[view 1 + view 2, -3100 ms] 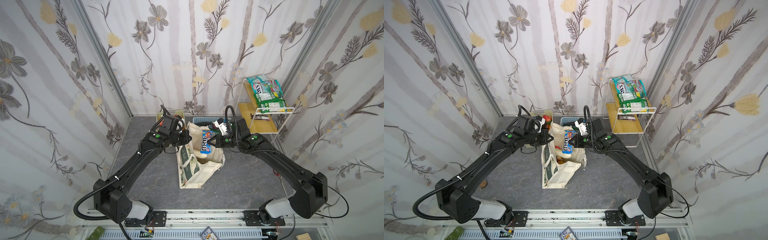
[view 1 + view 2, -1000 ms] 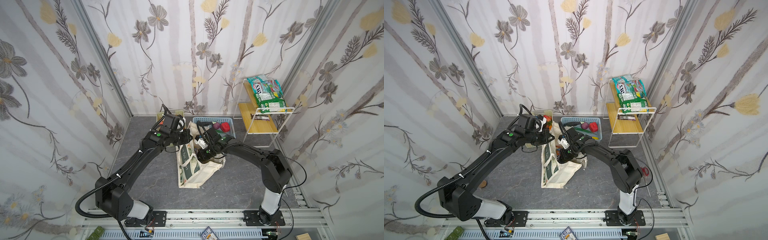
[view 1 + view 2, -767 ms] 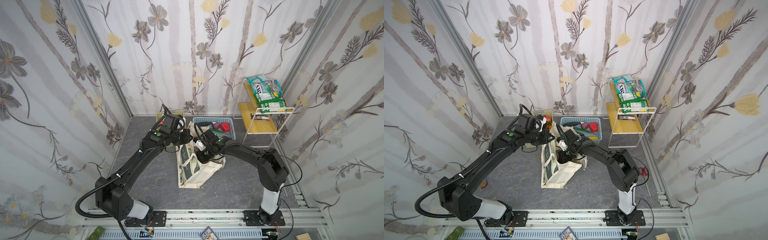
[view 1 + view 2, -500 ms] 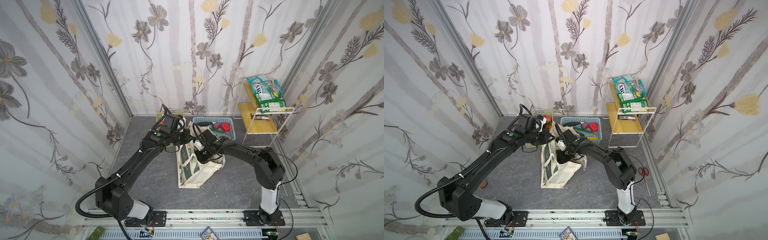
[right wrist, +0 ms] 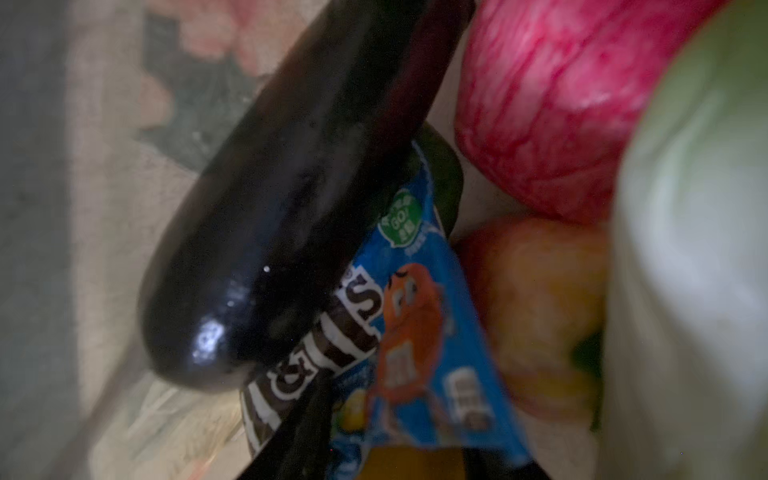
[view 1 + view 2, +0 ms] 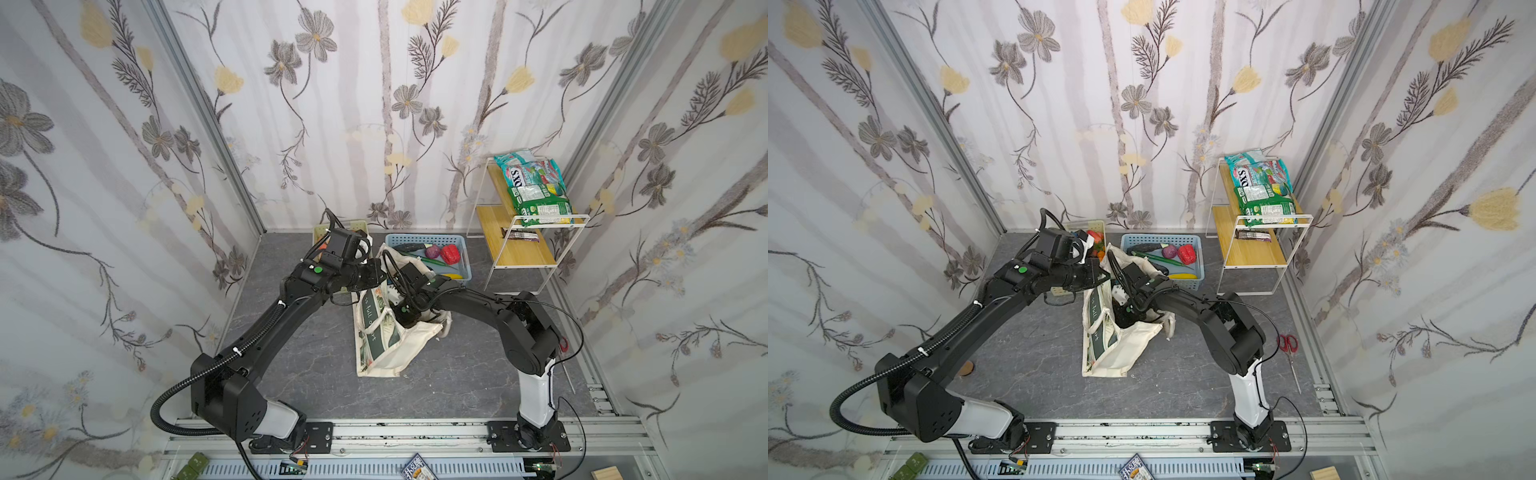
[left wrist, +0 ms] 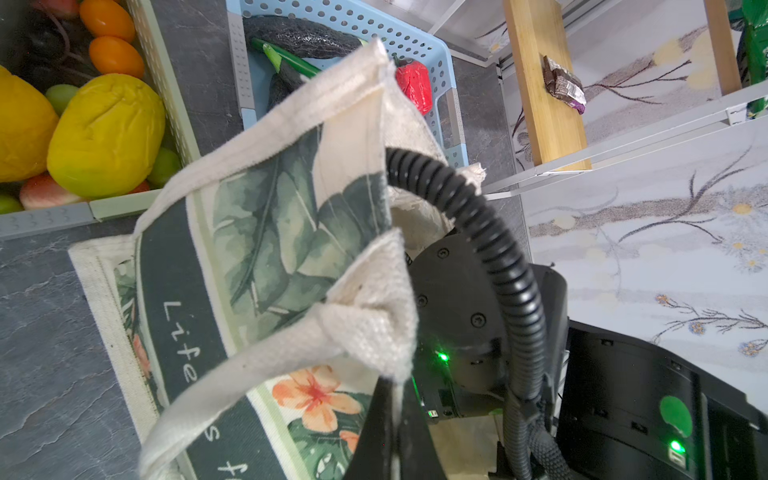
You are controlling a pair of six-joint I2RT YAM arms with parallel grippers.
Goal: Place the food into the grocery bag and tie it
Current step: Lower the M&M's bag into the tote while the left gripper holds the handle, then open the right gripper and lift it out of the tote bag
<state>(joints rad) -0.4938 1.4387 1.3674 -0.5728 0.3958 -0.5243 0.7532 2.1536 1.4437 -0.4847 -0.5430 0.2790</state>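
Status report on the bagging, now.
Left pincer shut on rim of canvas tote, mouth held up. Right pincer inside tote, grip unclear. M&M's packet in beside eggplant. Red pepper not yet bagged, in blue basket.

- Coarse woven cream canvas, matt, with a flat, dull leaf print: the grocery bag (image 7: pixel 266 232); its strap handle (image 7: pixel 249 365) is the same canvas folded over.
- Smooth, highly glossy dark purple skin: the eggplant (image 5: pixel 291 187).
- Shiny printed blue film, creased: the snack packet (image 5: pixel 428 311).
- Red-streaked skin with a soft sheen: the apple (image 5: pixel 561 104).
- Smooth perforated plastic: the blue basket (image 7: pixel 415 37).
- Pale grained wood boards in a white-painted metal wire frame: the shelf (image 6: pixel 519 253).
- Matt grey, stone-veined surface: the worktop (image 6: pixel 311 374).
- Ribbed black plastic, faintly shiny: the cable hose (image 7: pixel 498 249).
- Bare silvery metal: the rail (image 6: pixel 415 432).
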